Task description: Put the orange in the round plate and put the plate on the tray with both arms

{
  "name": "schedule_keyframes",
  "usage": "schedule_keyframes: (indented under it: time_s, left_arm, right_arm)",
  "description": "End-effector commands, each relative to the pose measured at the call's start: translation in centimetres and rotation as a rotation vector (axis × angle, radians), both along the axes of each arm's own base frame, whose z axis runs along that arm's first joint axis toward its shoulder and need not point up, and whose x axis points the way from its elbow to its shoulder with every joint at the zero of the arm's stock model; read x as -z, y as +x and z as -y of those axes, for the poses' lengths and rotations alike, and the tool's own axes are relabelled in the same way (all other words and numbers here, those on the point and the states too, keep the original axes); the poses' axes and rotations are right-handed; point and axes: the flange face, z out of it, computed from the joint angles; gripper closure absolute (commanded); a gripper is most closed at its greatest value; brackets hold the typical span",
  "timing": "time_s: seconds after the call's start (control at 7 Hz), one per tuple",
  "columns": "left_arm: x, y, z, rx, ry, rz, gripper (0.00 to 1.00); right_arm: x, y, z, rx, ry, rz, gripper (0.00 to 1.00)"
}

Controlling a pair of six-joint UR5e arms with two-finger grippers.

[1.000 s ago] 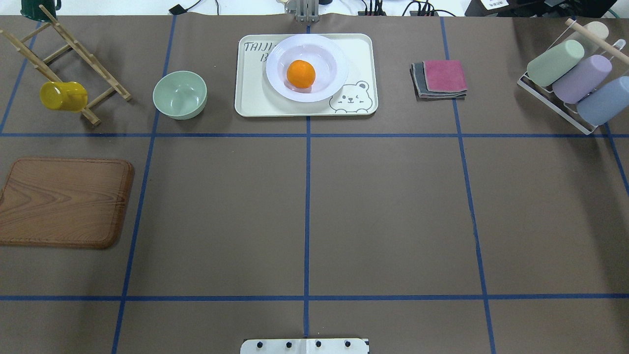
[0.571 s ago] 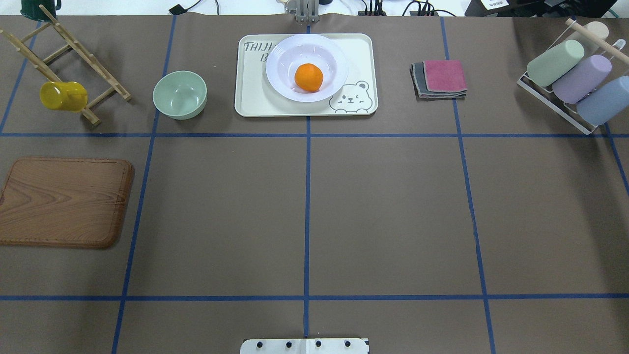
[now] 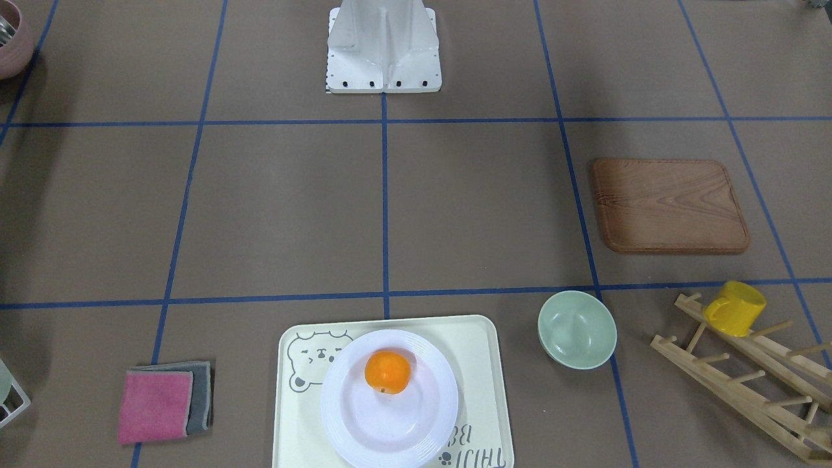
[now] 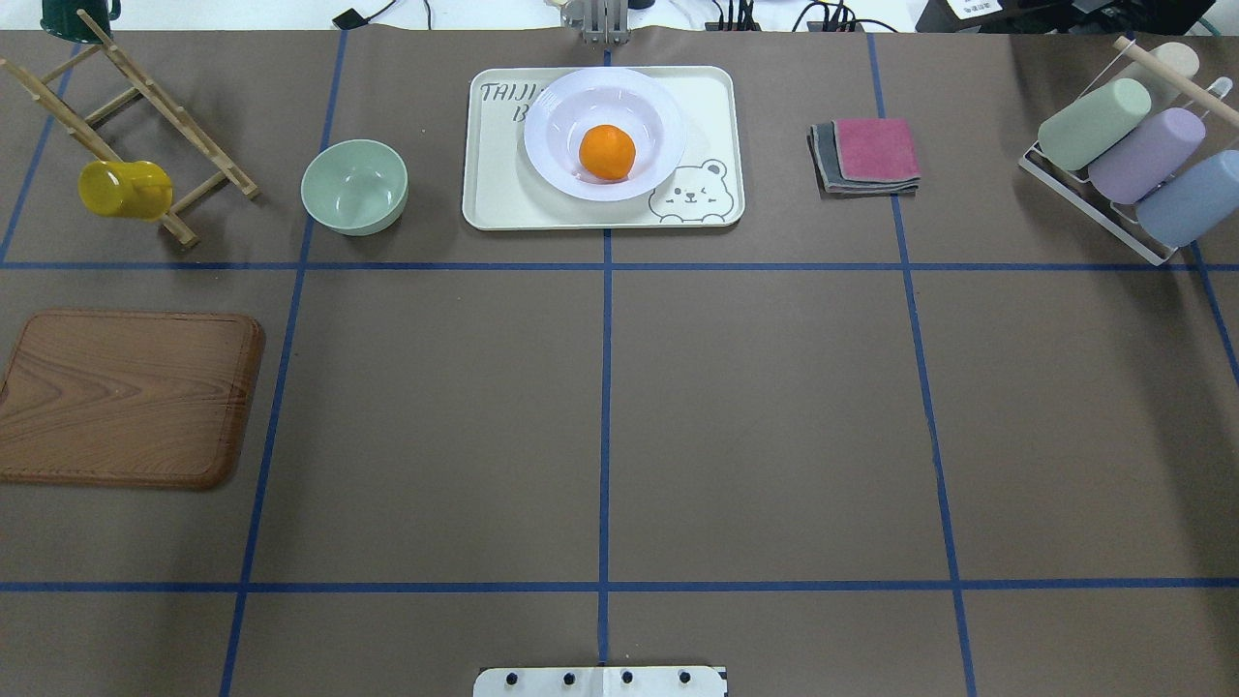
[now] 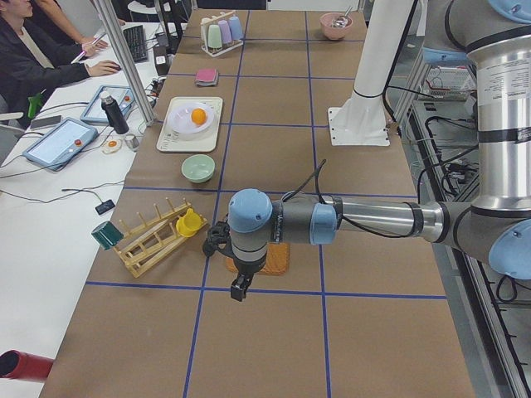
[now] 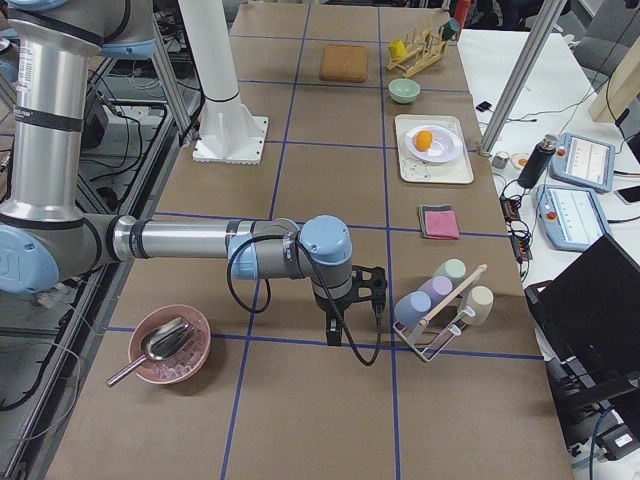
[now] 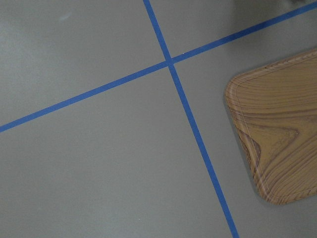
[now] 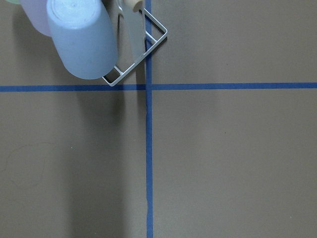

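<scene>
Looks finished: orange in plate, plate on tray by far edge of bench. Left hand open; cannot tell opening of right hand.

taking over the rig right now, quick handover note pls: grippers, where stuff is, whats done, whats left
Left gripper: hangs by the wooden board, well away from the tray; open.
Right gripper: by the racked cups; open or shut, cannot tell.
Orange lies in the round plate; the plate sits on the tray.
Done: both placements. Left: seemingly nothing.
</scene>
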Motion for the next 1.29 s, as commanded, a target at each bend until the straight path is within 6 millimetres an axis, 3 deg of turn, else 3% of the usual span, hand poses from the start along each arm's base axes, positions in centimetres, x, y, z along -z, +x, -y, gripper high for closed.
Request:
schedule_keyframes:
  time_s: [0.0,1.14]
  left_arm:
    - [-0.69,0.04,-0.77,0.000,-0.017,-0.001,0.02]
    - [-1.50,0.09,-1.60,0.000,-0.037,0.000,0.02]
  right_arm:
    - [-0.17,0.00,-0.02,0.002,-0.002,0.000,0.00]
    - [-0.76,0.00,-0.34,0.002,-0.016,-0.001,0.00]
